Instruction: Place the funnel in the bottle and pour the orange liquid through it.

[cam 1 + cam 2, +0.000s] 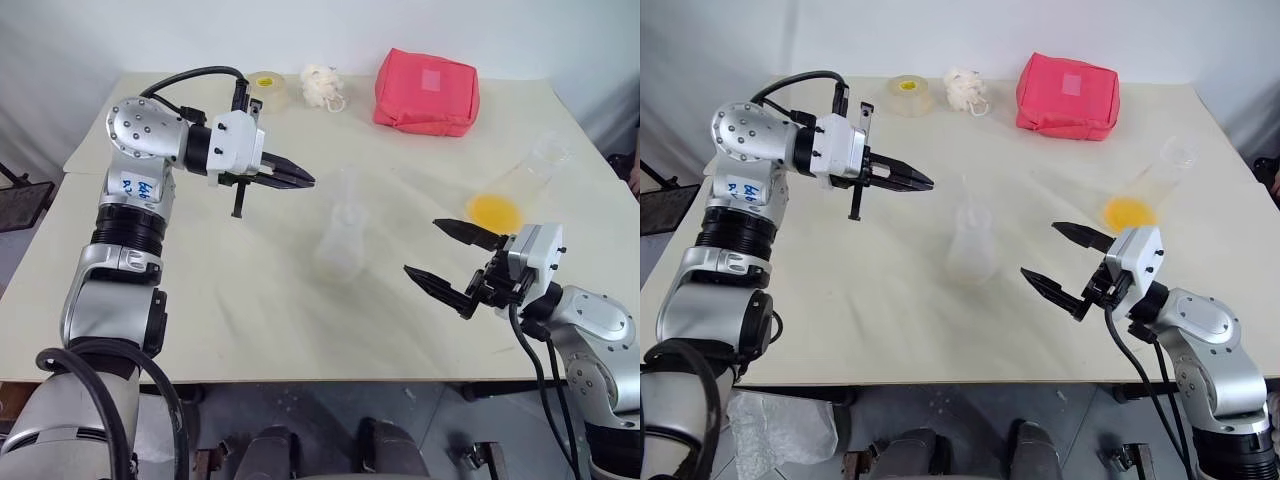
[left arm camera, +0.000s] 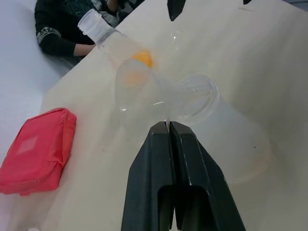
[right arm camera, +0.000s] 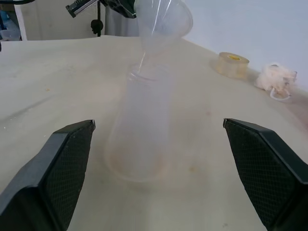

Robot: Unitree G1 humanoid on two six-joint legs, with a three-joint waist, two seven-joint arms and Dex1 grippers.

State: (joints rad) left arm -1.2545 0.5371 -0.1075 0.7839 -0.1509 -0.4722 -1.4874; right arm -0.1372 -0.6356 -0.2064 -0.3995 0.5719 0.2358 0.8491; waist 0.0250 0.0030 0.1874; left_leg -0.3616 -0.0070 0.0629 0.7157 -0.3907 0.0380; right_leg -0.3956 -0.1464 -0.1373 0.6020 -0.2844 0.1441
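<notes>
Two grippers flank the bottle (image 1: 340,238); the funnel (image 3: 161,24) hangs over its mouth.

Left gripper (image 1: 300,178): fingers pressed together, clamped on the rim of the funnel, holding the clear cone tilted just above the bottle's open neck, with the stem pointing down toward the mouth. The bottle stands upright on the table (image 1: 250,330), near its middle. Right gripper (image 1: 437,254): fingers spread wide apart, holding nothing, hovering just above the table to the right of the bottle and aimed toward it. Orange liquid (image 1: 493,211) sits as a bright patch inside a clear flask (image 1: 525,178) standing upright, beyond the right gripper. A red pouch (image 1: 426,92), a tape roll (image 1: 266,88) and a white wad (image 1: 322,86) lie along the far edge. A person's dark sleeve (image 2: 57,33) shows beyond the table's right edge.
</notes>
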